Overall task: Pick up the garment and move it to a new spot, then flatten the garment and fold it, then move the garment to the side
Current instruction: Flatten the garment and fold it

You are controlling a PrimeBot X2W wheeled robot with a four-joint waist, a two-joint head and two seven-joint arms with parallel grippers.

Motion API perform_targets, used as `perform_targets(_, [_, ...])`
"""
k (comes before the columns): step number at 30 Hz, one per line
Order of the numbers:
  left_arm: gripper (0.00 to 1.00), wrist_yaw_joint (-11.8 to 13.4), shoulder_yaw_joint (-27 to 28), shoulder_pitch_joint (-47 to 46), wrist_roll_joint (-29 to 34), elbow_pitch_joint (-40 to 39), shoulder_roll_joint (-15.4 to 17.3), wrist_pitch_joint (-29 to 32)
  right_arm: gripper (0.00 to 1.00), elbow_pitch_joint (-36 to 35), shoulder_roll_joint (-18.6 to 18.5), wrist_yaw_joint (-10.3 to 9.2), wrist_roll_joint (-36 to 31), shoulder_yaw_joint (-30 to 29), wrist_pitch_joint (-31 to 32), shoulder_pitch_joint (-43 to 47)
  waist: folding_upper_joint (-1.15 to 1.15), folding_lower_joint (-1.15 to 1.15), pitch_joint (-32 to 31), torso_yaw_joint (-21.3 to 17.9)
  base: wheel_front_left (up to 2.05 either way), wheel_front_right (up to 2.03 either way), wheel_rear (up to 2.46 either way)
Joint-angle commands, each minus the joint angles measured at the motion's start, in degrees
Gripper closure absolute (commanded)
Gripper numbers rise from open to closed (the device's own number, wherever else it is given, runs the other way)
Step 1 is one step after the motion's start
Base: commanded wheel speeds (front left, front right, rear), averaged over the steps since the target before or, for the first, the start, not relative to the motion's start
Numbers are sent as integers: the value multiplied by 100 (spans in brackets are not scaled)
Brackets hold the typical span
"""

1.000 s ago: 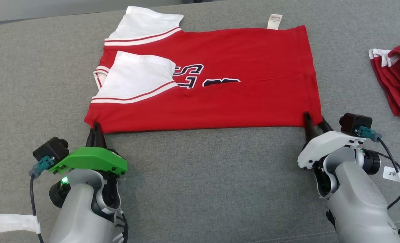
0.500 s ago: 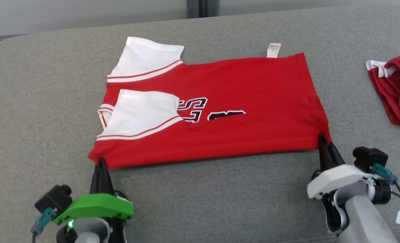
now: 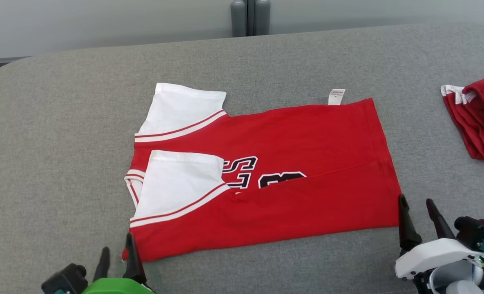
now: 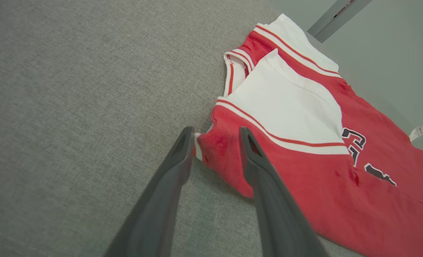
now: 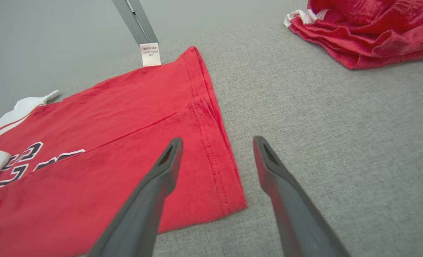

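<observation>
The left jaws stand open and hold nothing. Their two dark fingers [image 4: 265, 185] straddle the near-left corner of the garment [image 3: 307, 163]: one finger is over bare desk [image 3: 62, 143], the other over the red cloth. Whether they touch the cloth I cannot tell.

The right jaws are open too, a little wider, and also empty. One of their fingers [image 5: 157, 178] is over the hem at the garment's near-right corner, and the other is over the grey desk just beside it.

Between the two lies the garment, a red jersey with white sleeves and dark lettering. It is flat on the desk with its near long edge folded over, so the fold cuts across the lettering. One white sleeve lies on top of the red, and the other pokes out at the far-left corner. A small white label [image 3: 336, 96] sticks out from the far edge.

Well apart, at the desk's right side, sits a second red garment [image 3: 478, 118], bunched up. A grey post [image 3: 250, 18] stands beyond the far edge.
</observation>
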Motion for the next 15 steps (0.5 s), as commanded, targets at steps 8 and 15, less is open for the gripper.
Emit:
perform_targets(8, [0, -44, -100, -1114, 831, -494, 1118, 529, 0, -569, -19, -7, -366, -321, -14, -273, 0, 0, 111, -156, 0, 0, 0])
perform_targets(15, [0, -753, -616, -3223, 1333, 138, 1777, 1570, 0, -807, -23, -6, -593, 68, 140, -976, 0, 0, 565, -404, 0, 0, 0])
